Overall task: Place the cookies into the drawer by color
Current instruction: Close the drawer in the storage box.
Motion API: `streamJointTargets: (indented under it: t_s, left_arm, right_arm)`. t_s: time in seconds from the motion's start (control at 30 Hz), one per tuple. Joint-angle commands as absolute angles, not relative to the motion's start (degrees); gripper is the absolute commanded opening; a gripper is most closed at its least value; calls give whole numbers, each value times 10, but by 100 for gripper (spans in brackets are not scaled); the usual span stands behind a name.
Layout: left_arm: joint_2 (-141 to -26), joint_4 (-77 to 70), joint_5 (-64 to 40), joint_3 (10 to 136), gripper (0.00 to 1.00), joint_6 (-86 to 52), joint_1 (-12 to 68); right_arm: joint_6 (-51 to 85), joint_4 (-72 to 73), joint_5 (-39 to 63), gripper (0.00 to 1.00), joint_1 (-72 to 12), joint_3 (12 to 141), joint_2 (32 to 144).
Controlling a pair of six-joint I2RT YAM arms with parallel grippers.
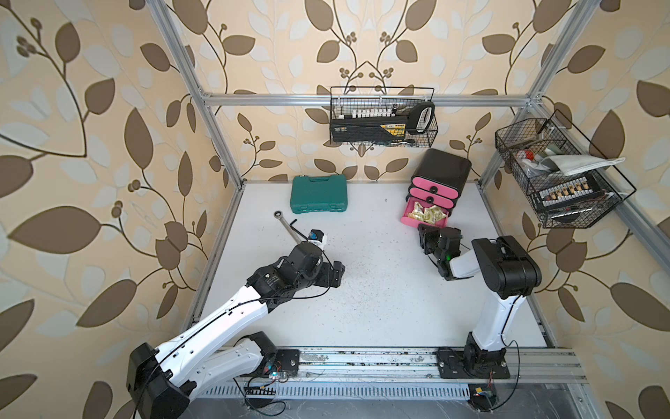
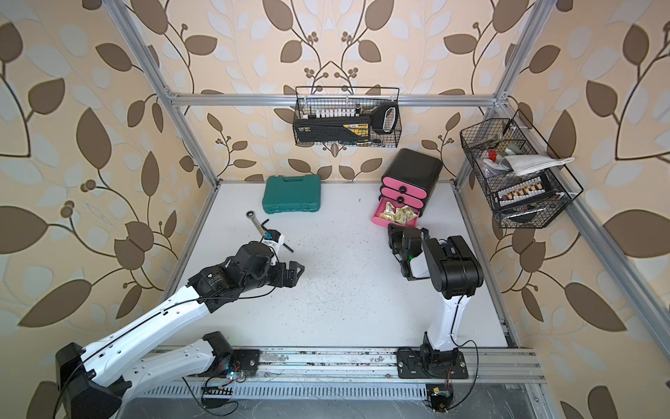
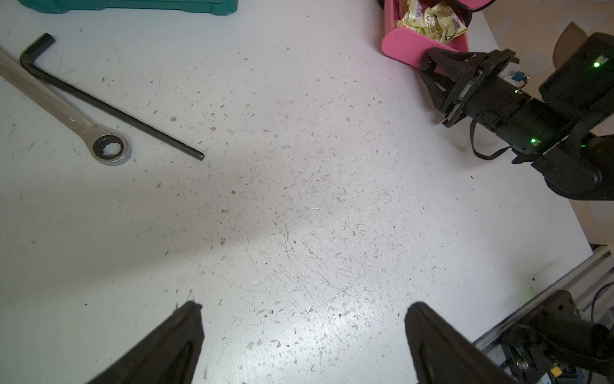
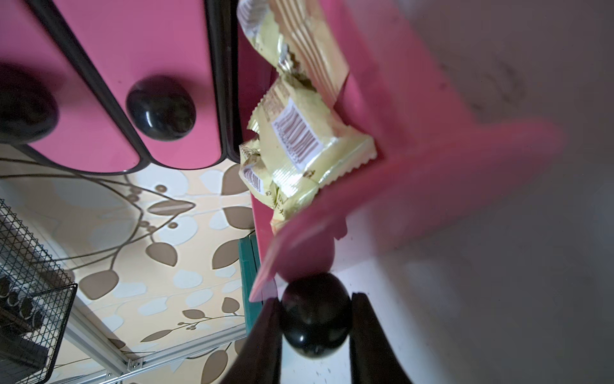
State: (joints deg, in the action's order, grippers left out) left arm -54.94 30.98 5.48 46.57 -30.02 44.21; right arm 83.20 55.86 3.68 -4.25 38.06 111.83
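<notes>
Right gripper clamps knob — drawer open, yellow-green cookies inside.

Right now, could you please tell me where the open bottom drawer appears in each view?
Both top views: open bottom drawer right of centre, near the back, under two shut drawers.
Left wrist: picture's top edge, right of middle.
Right wrist: blurred pink across the centre, knob at the bottom.
Shared landmark: the yellow-green cookie packets inside it.

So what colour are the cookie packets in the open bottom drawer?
Yellow-green cookie packets, some with a white barcode patch; clearest in the right wrist view.
</notes>
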Motion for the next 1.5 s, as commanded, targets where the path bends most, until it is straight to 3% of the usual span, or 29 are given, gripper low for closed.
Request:
streamJointTargets:
  t_s: [0.0,0.93,1.2,1.33,1.47]
  left_arm:
    - [-541,314,64,461,98,-304,439]
    - [-524,315,68,447,98,-317,439]
    - [-501,273,60,427,98,-325,439]
    - [-486,286,70,420,98,-322,439]
    - [-478,288,78,419,98,-318,439]
  right_arm:
    - [812,569,29,23,-36,426,1138]
    - [700,450,23,31,-13,652,1248]
    - [723,599,-33,43,-12,619,1275]
    - [710,647,-16,52,-5,575,1247]
    - [702,675,29,54,6,500,1192]
